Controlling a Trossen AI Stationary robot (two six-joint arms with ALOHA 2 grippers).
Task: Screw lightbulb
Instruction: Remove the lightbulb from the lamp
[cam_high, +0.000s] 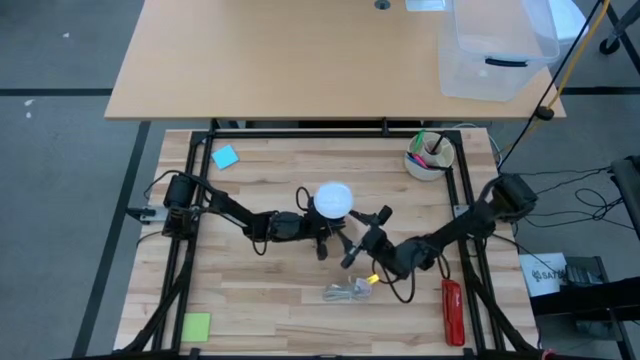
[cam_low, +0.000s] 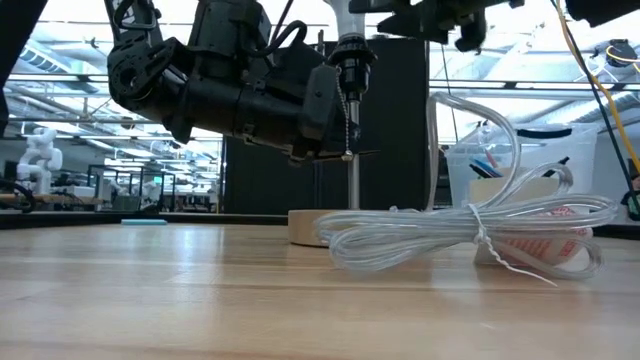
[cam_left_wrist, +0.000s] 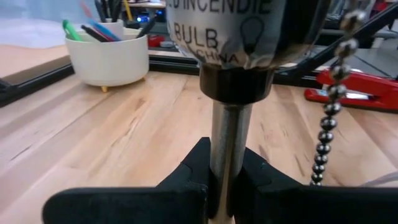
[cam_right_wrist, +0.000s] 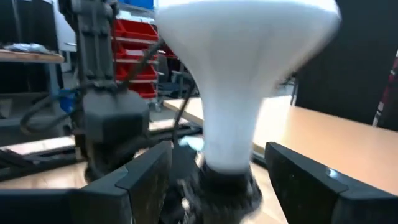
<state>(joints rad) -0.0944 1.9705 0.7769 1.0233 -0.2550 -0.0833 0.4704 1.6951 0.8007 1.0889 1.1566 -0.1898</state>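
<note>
On the bench, one lightbulb (cam_high: 333, 198) stands socketed; left gripper (cam_left_wrist: 225, 186) clamps one lamp stem (cam_left_wrist: 227, 149), right gripper (cam_right_wrist: 211, 171) gapes around the bulb's neck.

Probably a robotics lab or workshop: butcher-block table (cam_high: 260, 290), red parts bins (cam_right_wrist: 134, 59), open industrial hall behind.

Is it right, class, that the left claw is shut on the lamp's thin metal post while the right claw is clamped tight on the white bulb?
Not quite. The left claw is indeed shut on the lamp's metal post, but the right claw is not clamped: in the right wrist view its fingers stand open on either side of the white bulb, with gaps showing.
</note>
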